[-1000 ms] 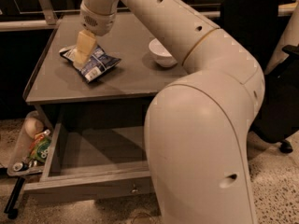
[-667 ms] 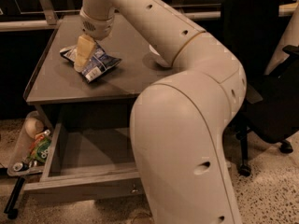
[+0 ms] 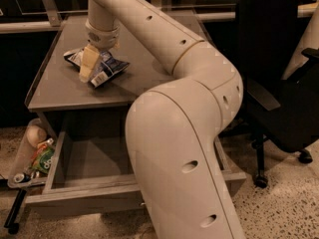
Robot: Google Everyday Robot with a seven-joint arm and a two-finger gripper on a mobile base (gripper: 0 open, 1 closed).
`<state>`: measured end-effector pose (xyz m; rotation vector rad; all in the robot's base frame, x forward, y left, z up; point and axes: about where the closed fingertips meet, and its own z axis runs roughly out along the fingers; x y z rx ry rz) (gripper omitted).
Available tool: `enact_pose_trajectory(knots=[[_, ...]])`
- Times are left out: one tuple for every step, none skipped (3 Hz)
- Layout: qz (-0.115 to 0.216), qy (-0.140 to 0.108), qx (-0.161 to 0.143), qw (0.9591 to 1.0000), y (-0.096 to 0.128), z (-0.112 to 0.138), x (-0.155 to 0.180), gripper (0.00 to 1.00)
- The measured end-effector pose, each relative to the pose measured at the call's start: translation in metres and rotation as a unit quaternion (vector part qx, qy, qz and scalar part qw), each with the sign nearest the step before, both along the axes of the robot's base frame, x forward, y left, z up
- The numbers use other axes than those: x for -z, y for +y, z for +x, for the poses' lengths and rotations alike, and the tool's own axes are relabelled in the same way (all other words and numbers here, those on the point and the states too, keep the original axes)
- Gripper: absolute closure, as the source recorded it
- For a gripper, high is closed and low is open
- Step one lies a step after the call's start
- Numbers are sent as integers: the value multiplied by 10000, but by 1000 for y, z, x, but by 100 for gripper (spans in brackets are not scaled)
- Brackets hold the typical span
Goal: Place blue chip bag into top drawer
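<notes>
Grey wood made up the surface (image 3: 60,91) in the upper left of the frame, and the blue chip bag (image 3: 107,68) lay crumpled on it, toward its left half and near the front edge. The gripper (image 3: 85,71) hung from the cream arm (image 3: 174,133) straight over the bag, its pale yellow tip overlapping the bag and pointing down toward the surface. Most of the bag spread out to the right of that tip, with a smaller corner showing to the upper left of it. Whether the gripper was spread, pressed together or pinching the bag could not be told from this angle.

Below the surface, in the lower left of the frame, the top drawer (image 3: 79,201) stood pulled out. Its right part was hidden behind the arm, whose thick lower segment filled the centre of the frame. A tray (image 3: 21,156) with colourful packets (image 3: 44,158) hung just beside the drawer's left wall. A black chair (image 3: 279,59) stood at the right on a speckled floor (image 3: 289,198).
</notes>
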<state>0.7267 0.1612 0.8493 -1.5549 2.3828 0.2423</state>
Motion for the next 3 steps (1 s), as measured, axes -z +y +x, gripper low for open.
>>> enact_pose_trajectory(knots=[[138, 120, -25, 9998, 8, 1, 13, 0], [140, 122, -26, 9998, 8, 1, 13, 19], [140, 122, -26, 9998, 8, 1, 13, 42]])
